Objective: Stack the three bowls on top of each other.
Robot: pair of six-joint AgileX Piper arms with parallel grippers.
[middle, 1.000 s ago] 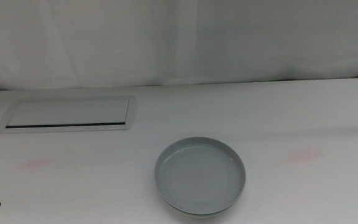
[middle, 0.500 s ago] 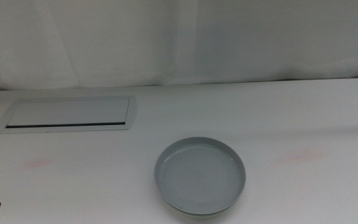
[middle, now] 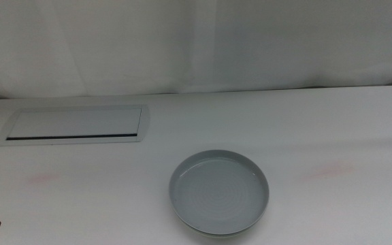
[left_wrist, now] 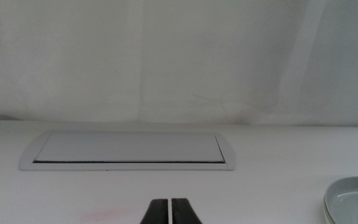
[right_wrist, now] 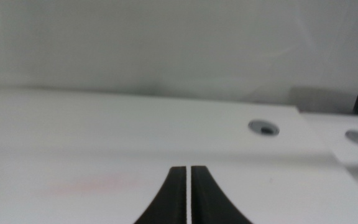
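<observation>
White tabletop [middle: 80,204] and a pale curtain backdrop [middle: 182,47] set the scene, and the grey shallow round bowl [middle: 218,191] sits front and centre on top of the stack, a thin sliver of another bowl's rim [middle: 216,235] peeking out underneath. Well apart, toward the back left, lies the flat white rectangular panel with a dark slot [middle: 73,124]. Left gripper [left_wrist: 169,211] waits low at the near left corner, jaws pressed together on nothing. Right gripper [right_wrist: 188,196] sits out of the middle view, jaws likewise closed and empty.
</observation>
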